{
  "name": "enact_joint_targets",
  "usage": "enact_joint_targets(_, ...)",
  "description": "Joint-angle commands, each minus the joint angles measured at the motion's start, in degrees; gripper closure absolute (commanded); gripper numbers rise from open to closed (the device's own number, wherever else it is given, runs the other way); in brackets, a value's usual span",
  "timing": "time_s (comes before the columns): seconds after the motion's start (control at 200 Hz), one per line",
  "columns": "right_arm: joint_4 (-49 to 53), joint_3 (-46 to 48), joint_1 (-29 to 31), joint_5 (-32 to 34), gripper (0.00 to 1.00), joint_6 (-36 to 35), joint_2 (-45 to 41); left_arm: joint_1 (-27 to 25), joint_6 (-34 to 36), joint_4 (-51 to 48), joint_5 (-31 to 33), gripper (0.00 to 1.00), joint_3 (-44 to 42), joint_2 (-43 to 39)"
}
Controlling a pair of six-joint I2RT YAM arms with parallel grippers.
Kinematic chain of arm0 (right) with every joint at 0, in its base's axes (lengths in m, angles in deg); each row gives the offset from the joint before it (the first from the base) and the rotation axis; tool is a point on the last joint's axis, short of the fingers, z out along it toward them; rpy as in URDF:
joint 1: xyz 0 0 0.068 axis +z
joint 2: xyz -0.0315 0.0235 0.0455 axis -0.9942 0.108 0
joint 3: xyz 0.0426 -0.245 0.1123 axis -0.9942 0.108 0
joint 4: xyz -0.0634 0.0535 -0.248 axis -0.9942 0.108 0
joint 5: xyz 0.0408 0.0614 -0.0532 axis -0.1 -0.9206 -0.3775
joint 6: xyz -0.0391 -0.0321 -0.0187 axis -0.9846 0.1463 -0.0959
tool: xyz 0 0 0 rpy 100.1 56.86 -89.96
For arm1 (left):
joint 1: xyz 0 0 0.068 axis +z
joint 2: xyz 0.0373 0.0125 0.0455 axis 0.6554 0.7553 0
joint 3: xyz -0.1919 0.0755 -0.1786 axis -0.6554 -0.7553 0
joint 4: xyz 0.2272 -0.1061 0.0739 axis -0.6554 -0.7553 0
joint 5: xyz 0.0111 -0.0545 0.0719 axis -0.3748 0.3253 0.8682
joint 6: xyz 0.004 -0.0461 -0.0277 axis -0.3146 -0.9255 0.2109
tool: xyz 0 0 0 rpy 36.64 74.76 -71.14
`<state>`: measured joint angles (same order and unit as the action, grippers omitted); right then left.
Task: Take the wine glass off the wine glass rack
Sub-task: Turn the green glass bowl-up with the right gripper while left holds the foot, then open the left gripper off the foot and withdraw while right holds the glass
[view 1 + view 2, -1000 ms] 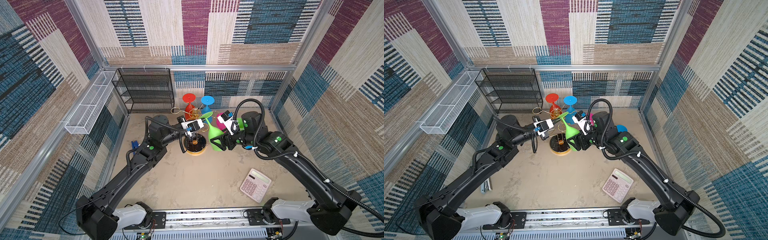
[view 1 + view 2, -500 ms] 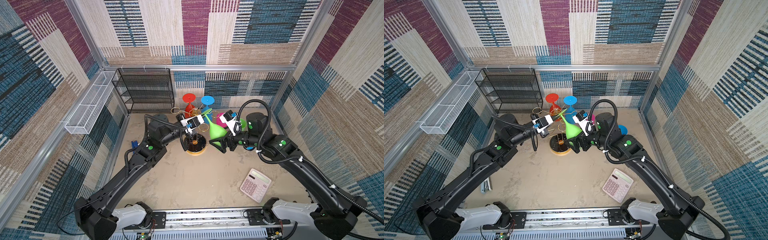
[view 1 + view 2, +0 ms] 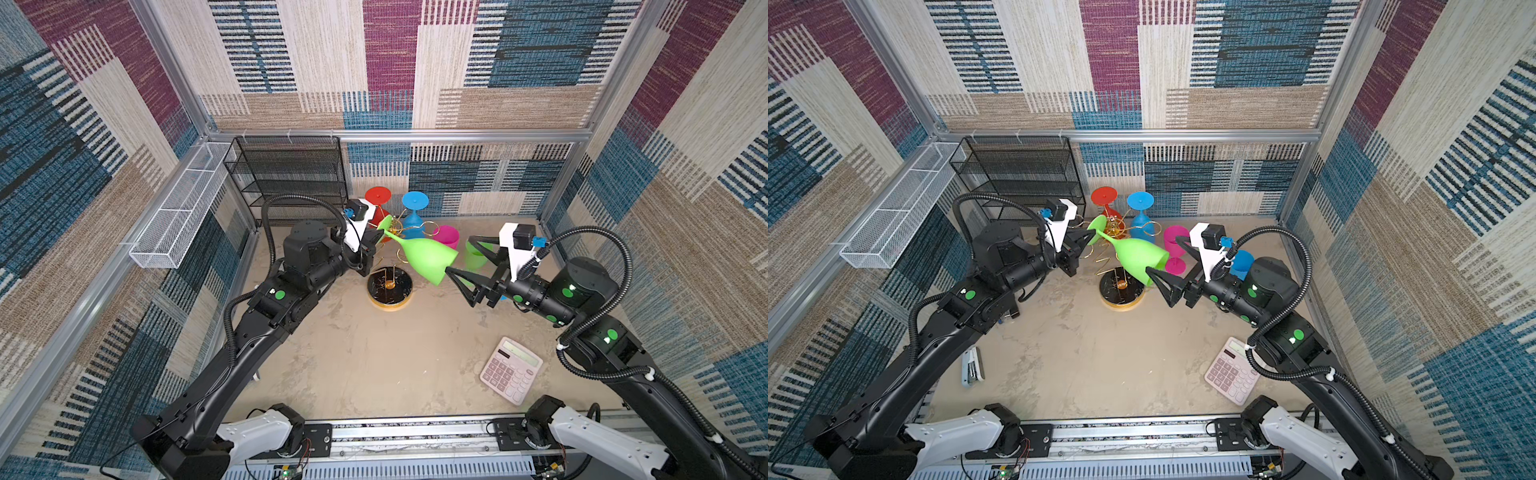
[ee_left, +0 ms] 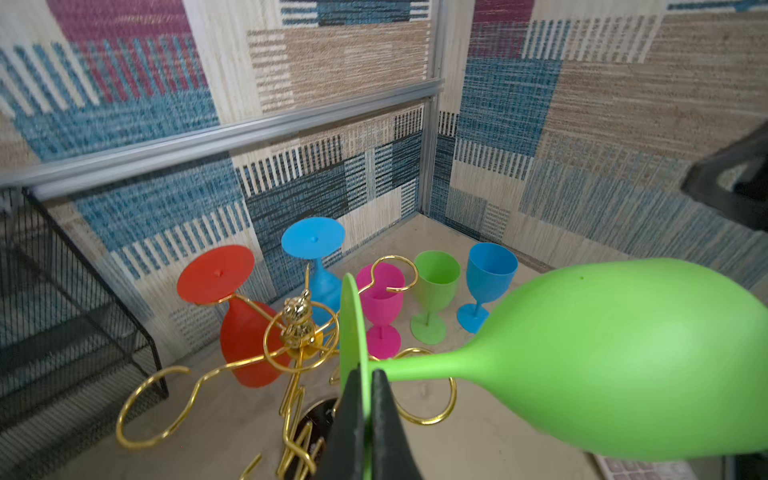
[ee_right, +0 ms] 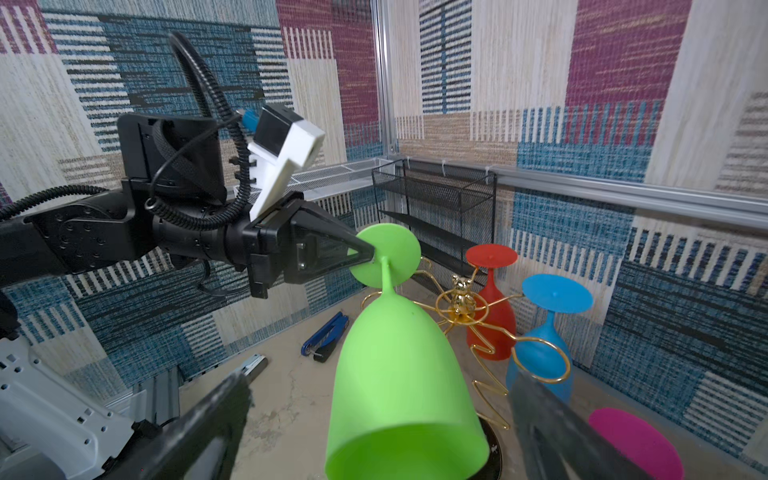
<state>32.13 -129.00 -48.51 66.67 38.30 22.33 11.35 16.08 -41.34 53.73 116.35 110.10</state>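
1. Pinches the green wine glass point(image 3: 428, 257) by the edge of its foot disc with the left gripper point(image 3: 380, 237), fingers pressed together on the thin disc; shown most plainly from the left wrist.
2. Holds it in the air, lying nearly level, just above the wine glass rack point(image 3: 399, 293), with the foot toward the left arm and the open mouth toward the right arm.
3. Waits with the right gripper point(image 3: 458, 254) spread to its widest, one finger on either side of the bowl's mouth, gripping nothing.
4. Looks mostly done: raised off its gold arm, though from the left wrist the stem crosses in front of one loop, so full clearance cannot be judged.
5. Leaves a red glass point(image 3: 378, 195) and a blue glass point(image 3: 414, 200) hanging upside down on the rack.
6. Shows a pink goblet point(image 3: 448, 236), a small green goblet point(image 3: 476, 258) and a blue goblet point(image 3: 1241, 264) standing upright on the table near the back right corner, apart from the rack.
7. Likely left to do: draw the glass fully away, pass it across or turn it, and set it down.
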Motion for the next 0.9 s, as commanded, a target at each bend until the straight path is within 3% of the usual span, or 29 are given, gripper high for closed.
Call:
enact_joint_targets(0.0,-11.2,4.6,0.1,1.5,0.01,-1.0,-2.3,4.2,-21.3,-5.1,-9.1,1.00,0.4,0.4)
enact_joint_targets(0.175,-22.8,16.4,0.0,0.0,0.01,-3.1,-6.8,8.9,-35.0,1.8,-23.8,1.00,-2.7,0.4)
enact_joint_targets(0.316,-26.5,19.5,0.0,-1.8,0.01,-4.2,-4.7,8.9,-42.4,8.3,-29.7,1.00,-4.8,0.6)
enact_joint_targets(0.896,-48.9,16.3,0.9,-4.9,0.01,-0.7,12.5,8.9,-51.7,17.8,-34.9,1.00,-10.3,1.5)
